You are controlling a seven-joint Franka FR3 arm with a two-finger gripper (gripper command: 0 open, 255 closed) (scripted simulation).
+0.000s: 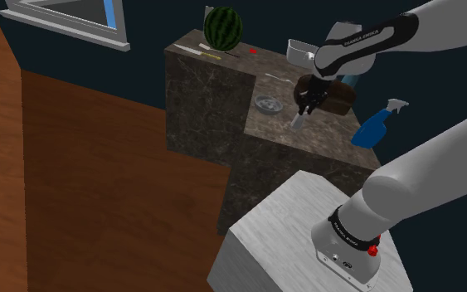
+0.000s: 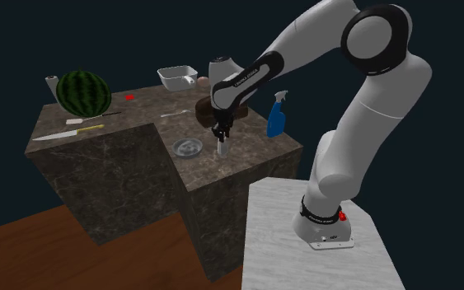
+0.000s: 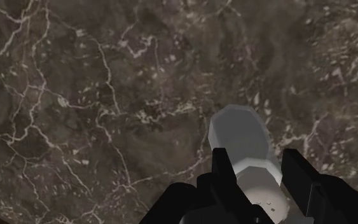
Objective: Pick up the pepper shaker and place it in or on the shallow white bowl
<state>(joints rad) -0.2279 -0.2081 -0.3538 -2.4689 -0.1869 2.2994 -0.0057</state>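
Now, arm (image 2: 329,49): bent down over surface (image 2: 123,156)
tool (image 3: 258,168): clasping pale shaker (image 3: 238,133)
nearby: shallow bowl (image 2: 188,147) just beside; brown loaf (image 1: 343,98) behind

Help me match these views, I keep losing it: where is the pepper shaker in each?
Shoulder view: pepper shaker under the gripper, right of the shallow bowl.
Second exterior view: pepper shaker mid-picture, right of that bowl.
Wrist view: pepper shaker clasped in the gripper.
Shared landmark: the gripper.

grey shaker (image 3: 240,137), dark white-veined counter (image 3: 75,95)
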